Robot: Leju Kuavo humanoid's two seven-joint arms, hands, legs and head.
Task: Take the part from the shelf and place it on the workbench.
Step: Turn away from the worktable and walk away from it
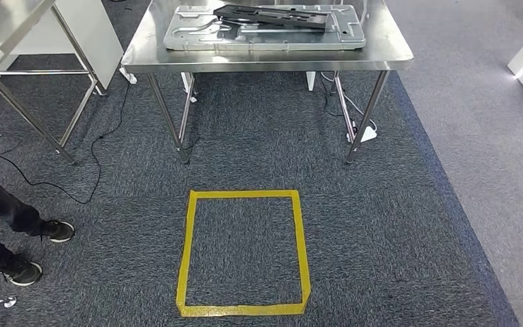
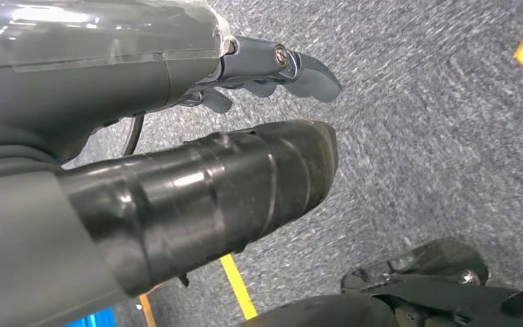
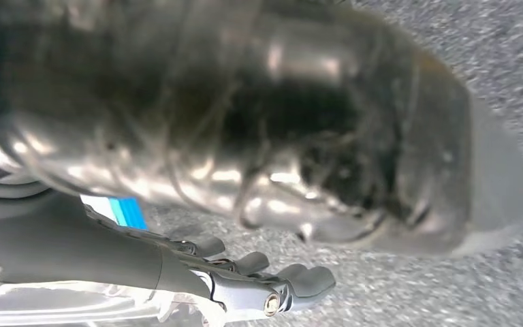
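A black flat part (image 1: 272,17) lies on a silver metal plate (image 1: 265,35) on the steel workbench (image 1: 265,60) straight ahead in the head view. My left hand (image 2: 231,191) hangs over the grey carpet, thumb and dark fingers (image 2: 293,68) apart with nothing between them. My right hand (image 3: 279,136) also hangs above the carpet; its thumb is blurred and its fingers (image 3: 293,286) are stretched out and hold nothing.
A yellow tape square (image 1: 189,252) marks the carpet in front of the workbench. A second steel table (image 1: 13,20) stands at the left. A person's legs and black shoes (image 1: 58,230) are at the left edge. Cables (image 1: 95,160) and a power strip (image 1: 366,131) lie under the tables.
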